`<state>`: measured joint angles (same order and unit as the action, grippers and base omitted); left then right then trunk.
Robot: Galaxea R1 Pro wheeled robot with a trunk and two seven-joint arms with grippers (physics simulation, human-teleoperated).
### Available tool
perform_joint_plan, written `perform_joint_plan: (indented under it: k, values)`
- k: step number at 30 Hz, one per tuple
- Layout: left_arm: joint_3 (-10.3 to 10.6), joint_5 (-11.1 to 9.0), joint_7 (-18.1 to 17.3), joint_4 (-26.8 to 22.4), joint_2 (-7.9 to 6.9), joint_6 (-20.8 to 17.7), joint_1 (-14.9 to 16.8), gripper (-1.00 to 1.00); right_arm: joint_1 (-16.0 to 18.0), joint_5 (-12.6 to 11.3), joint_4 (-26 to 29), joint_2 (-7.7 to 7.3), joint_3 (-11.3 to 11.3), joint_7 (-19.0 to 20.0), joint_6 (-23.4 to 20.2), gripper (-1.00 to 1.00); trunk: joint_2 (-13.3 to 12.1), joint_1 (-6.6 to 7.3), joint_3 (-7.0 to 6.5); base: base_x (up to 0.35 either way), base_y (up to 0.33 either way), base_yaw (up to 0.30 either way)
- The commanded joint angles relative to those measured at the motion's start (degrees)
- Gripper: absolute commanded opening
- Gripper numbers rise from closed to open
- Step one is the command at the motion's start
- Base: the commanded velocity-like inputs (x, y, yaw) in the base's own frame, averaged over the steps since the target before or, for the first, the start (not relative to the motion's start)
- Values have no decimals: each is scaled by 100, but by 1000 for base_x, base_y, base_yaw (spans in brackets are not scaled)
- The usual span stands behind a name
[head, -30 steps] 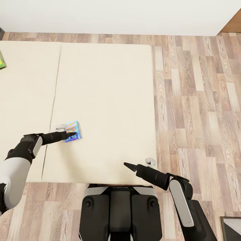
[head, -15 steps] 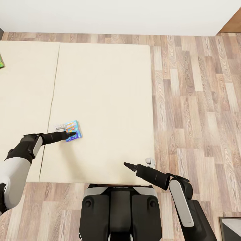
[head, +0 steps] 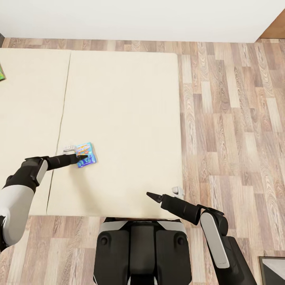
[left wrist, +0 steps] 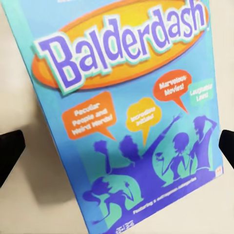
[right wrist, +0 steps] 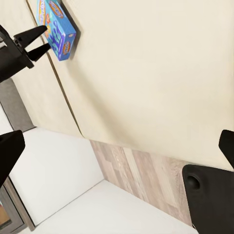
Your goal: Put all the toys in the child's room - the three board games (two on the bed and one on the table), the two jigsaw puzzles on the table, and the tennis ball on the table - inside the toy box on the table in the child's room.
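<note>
Blue game box (left wrist: 131,117) glossy printed card; bed (head: 126,111) matt cloth; floor (head: 233,118) wood-plank.

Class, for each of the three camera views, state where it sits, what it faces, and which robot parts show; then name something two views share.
Head view: high on the robot, looking down at the bed; both arms and trunk show.
Left wrist view: at the left gripper, facing the Balderdash box; fingertips show.
Right wrist view: at the right gripper, looking across the bed; fingertips show.
All three views share the box.

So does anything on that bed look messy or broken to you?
Nothing looks damaged or spilled. The blue board game lies flat but slightly askew on the bed, with the left pincer open at its edge. Another game's corner shows at the far left.
</note>
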<state>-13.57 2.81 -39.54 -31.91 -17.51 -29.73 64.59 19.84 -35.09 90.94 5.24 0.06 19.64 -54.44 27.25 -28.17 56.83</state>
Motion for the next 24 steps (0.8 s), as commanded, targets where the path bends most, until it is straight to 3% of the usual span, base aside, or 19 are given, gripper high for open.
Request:
perform_joint_plan:
  k: [1,14,24]
  values:
    - [-34,31,-19,-6,3,-48,8,100,2,38,3,3,-7,40,-23,100,8,-3,5,0,0,0]
    - [-48,18,783,-4,28,-121,27,100,1,35,3,9,-6,40,-15,100,8,-3,5,0,0,0]
    - [-34,12,926,-2,72,-139,125,100,-8,38,3,11,3,40,1,100,8,-3,5,0,0,0]
